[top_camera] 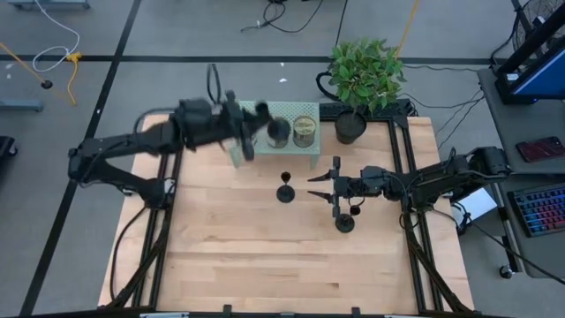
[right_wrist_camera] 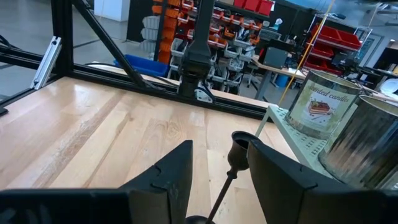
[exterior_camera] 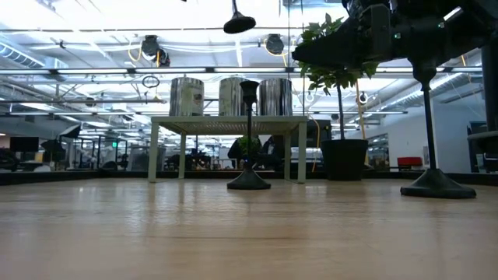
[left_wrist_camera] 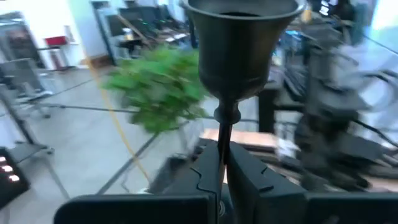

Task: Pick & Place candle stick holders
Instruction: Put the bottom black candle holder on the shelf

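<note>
Three black candlesticks show. One (top_camera: 286, 190) stands on its round base mid-table, also in the low view (exterior_camera: 249, 140). A second (top_camera: 344, 221) stands on its base under my right arm, at the low view's right (exterior_camera: 430, 132). My left gripper (top_camera: 265, 131) is shut on the third (left_wrist_camera: 239, 43), high above the small green table (top_camera: 309, 157); its base (exterior_camera: 239, 22) shows at the top of the low view. My right gripper (top_camera: 311, 187) is open, pointing toward the table's left, just short of the mid-table candlestick (right_wrist_camera: 239, 152). My left gripper pinches the candlestick's thin stem (left_wrist_camera: 224, 146) just below the cup, between its two fingers (left_wrist_camera: 205, 174). The fingers come about level from the table's left and lie across the stem. The candlestick is about upright, cup up, lifted clear above the green table.
Three metal tins (exterior_camera: 233, 97) stand on the green table at the far middle. A potted green plant (top_camera: 366, 75) in a black pot (top_camera: 350, 126) stands at the far right. Black frame rails (top_camera: 408, 159) run along the table's sides. Bare wood lies toward the near edge (top_camera: 265, 265).
</note>
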Tool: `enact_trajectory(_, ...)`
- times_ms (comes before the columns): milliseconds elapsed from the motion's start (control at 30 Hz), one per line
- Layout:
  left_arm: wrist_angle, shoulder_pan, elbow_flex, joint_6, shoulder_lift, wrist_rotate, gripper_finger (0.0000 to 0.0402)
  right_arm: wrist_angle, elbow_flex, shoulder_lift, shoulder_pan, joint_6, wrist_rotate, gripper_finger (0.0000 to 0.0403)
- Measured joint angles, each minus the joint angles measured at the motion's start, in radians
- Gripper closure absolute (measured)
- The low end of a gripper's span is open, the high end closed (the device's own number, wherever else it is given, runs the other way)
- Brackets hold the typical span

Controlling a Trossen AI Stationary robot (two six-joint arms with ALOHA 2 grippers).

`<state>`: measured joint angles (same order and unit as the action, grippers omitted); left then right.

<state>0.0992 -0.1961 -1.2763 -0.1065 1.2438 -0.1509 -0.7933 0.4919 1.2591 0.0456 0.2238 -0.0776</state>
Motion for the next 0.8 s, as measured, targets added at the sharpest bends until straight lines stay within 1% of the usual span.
enact_trajectory(133,-0.006,-0.165,-0.023,0.012,0.006,0.116,0.0393,0.0,0.0,0.0,0.0,0.001,0.0,0.0257)
enact_trajectory(267,-0.049,-0.297,-0.025,0.058,0.052,0.186,0.0392,-0.002,0.0,0.0,0.0,0.001,0.0,0.0257)
enact_trajectory(333,-0.081,-0.346,-0.025,0.065,0.091,0.238,0.0387,-0.002,0.0,0.0,0.0,0.001,0.0,0.0257)
enact_trajectory(400,-0.104,-0.379,-0.025,0.068,0.137,0.287,0.0387,-0.003,0.0,0.0,0.0,0.001,0.0,0.0257)
enact_trajectory(467,-0.117,-0.407,-0.023,0.076,0.18,0.31,0.0389,-0.002,0.0,0.0,0.0,0.0,0.0,0.0257)
enact_trajectory(567,-0.153,-0.44,-0.023,0.09,0.232,0.32,0.0393,0.004,0.0,0.0,0.0,0.0,0.0,0.0257)
enact_trajectory(700,-0.148,-0.474,-0.023,0.115,0.288,0.338,0.0385,0.017,0.0,0.0,0.0,-0.001,0.0,0.0257)
enact_trajectory(800,-0.138,-0.485,-0.023,0.116,0.318,0.356,0.0387,0.023,0.0,0.0,0.0,-0.002,0.0,0.0257)
